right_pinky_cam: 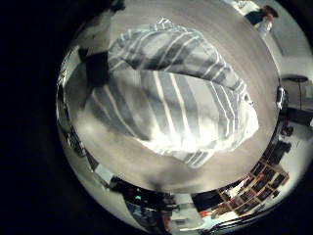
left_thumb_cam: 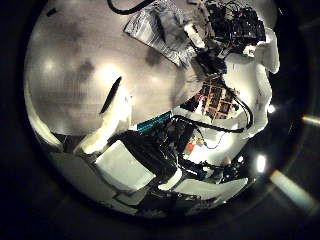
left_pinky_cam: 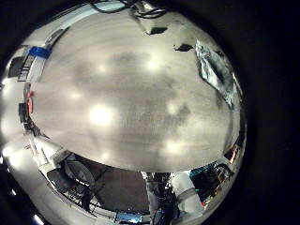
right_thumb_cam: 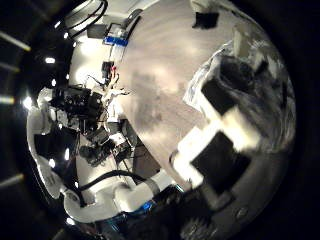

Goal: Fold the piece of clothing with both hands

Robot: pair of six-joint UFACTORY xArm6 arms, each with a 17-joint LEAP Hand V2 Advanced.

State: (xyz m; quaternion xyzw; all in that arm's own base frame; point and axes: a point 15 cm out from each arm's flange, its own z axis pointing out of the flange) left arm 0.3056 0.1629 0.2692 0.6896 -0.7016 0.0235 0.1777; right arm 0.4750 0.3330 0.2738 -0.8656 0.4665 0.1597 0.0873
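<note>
A striped piece of clothing (right_pinky_cam: 171, 98) lies bunched on the table (right_pinky_cam: 230, 44) and fills the right little finger side palm view, so it is close under my right palm. I cannot tell whether they touch it. In the left thumb side palm view my left hand (left_thumb_cam: 108, 110) hangs over bare table with straight fingers and holds nothing.
A small flat object (left_pinky_cam: 37, 53) lies near the table's far edge, and it also shows in the right thumb side palm view (right_thumb_cam: 118, 38). Wide bare table (left_pinky_cam: 122, 103) lies under my left hand. Room clutter stands beyond the table's edge.
</note>
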